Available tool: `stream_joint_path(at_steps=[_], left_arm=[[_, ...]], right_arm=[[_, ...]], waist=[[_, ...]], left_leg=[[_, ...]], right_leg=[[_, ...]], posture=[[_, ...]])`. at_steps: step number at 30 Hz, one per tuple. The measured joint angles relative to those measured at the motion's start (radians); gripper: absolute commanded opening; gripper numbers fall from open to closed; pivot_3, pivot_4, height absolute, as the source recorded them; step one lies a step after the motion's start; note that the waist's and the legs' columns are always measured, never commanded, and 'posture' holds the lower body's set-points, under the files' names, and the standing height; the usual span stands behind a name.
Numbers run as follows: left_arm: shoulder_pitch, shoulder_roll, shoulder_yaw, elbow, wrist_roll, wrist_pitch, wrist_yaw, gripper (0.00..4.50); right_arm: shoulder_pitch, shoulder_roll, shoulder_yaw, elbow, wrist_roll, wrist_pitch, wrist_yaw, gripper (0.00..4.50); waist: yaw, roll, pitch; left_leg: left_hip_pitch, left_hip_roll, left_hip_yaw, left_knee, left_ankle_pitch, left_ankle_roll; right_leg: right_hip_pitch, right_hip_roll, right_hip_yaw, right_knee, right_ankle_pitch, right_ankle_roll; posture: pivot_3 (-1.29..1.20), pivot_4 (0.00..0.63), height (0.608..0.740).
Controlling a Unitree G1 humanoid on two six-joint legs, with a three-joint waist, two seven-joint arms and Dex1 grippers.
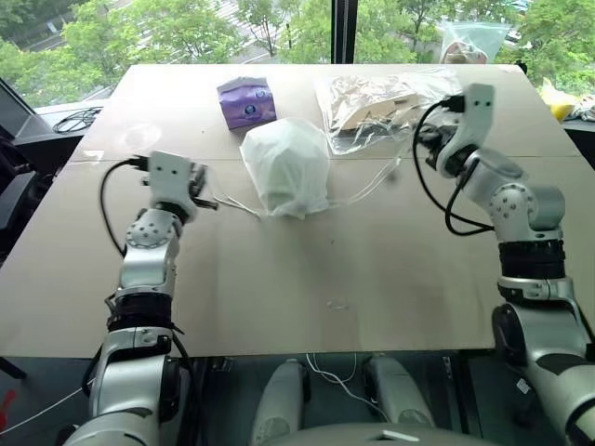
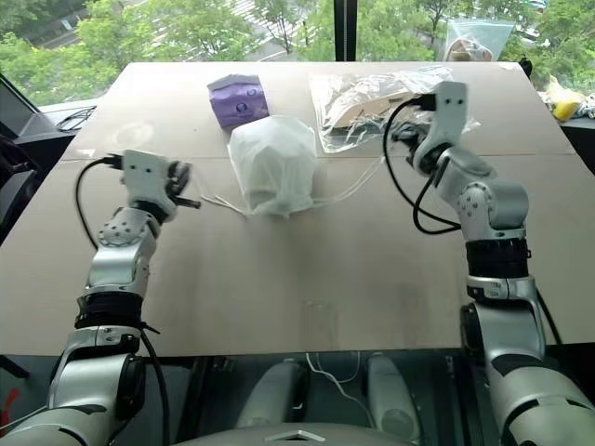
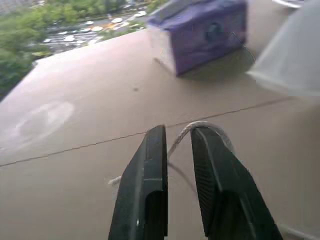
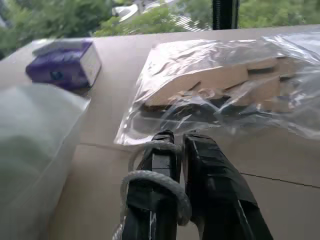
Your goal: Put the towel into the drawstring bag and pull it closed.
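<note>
Two thin white cords [image 1: 237,203] trail from the puffy translucent drawstring bag [image 1: 286,167], looped around each slightly parted hand [image 3: 178,136].

drawstring bag [image 1: 286,167] translucent, contents just a dim shape, can't tell if the towel's inside. Left wrist view: bag cut off at frame edge and blurred. Right wrist view: cord [image 4: 150,182] looped over one finger of right claw [image 4: 180,142], can't tell if it's pinched. Plastic bag [image 4: 220,85] runs off the frame edge.
</note>
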Motion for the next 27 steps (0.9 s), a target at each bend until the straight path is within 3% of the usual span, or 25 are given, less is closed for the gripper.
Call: stream_joint_path(at_steps=[3, 5, 10, 15, 19, 21, 27], left_arm=[[0.054, 0.094, -0.017, -0.007, -0.001, 0.015, -0.147, 3.50], [0.076, 0.152, -0.016, -0.002, -0.004, 0.010, -0.230, 4.41], [0.154, 0.255, 0.033, 0.015, -0.043, 0.013, -0.385, 4.41], [0.369, 0.333, 0.094, -0.120, -0.159, 0.084, -0.561, 4.41], [0.470, 0.324, 0.130, -0.232, -0.214, 0.140, -0.577, 4.41], [0.544, 0.278, 0.159, -0.348, -0.272, 0.218, -0.543, 4.41], [0.611, 0.240, 0.165, -0.469, -0.275, 0.246, -0.494, 4.41]], right_arm=[[0.105, -0.126, 0.108, -0.026, -0.084, -0.072, 0.215, 2.88], [0.129, -0.165, 0.112, 0.002, -0.122, -0.116, 0.279, 2.90], [0.187, -0.281, 0.057, 0.005, -0.141, -0.158, 0.435, 2.90], [0.268, -0.219, -0.030, 0.010, -0.096, -0.210, 0.494, 2.90], [0.328, -0.169, -0.112, -0.012, -0.039, -0.224, 0.490, 2.90], [0.445, -0.131, -0.154, -0.013, -0.048, -0.319, 0.483, 2.90], [0.578, -0.097, -0.153, 0.058, -0.104, -0.468, 0.521, 2.90]], waist=[[-0.016, -0.001, 0.000], [-0.018, 0.000, 0.001], [-0.014, -0.001, 0.001], [-0.021, -0.001, 0.000], [-0.002, 0.000, 0.000], [0.013, -0.003, -0.001], [0.012, -0.003, -0.001]], left_leg=[[0.001, 0.001, 0.000, 0.000, 0.000, 0.000], [0.002, 0.001, 0.001, 0.001, 0.000, 0.000], [0.003, 0.002, 0.001, 0.006, 0.000, 0.000], [0.004, 0.004, 0.004, 0.006, 0.000, 0.000], [0.003, 0.004, 0.002, 0.007, 0.000, 0.000], [0.004, 0.004, 0.002, 0.008, 0.000, 0.000], [0.005, 0.004, 0.004, 0.010, 0.000, 0.000]], right_leg=[[0.000, 0.001, 0.000, 0.001, 0.000, 0.000], [0.000, 0.001, 0.001, 0.001, 0.000, 0.000], [0.003, 0.002, 0.001, 0.001, -0.002, 0.003], [0.003, 0.002, 0.003, 0.001, 0.000, 0.000], [0.003, 0.002, 0.001, 0.002, -0.001, 0.001], [0.005, 0.002, 0.001, 0.001, -0.003, 0.003], [0.006, 0.002, 0.003, 0.002, -0.005, 0.000]], posture=[[0.00, 0.150, 0.740], [0.00, 0.150, 0.740], [0.00, 0.150, 0.740], [0.00, 0.150, 0.740], [0.00, 0.150, 0.740], [0.00, 0.150, 0.740], [0.00, 0.150, 0.740]])
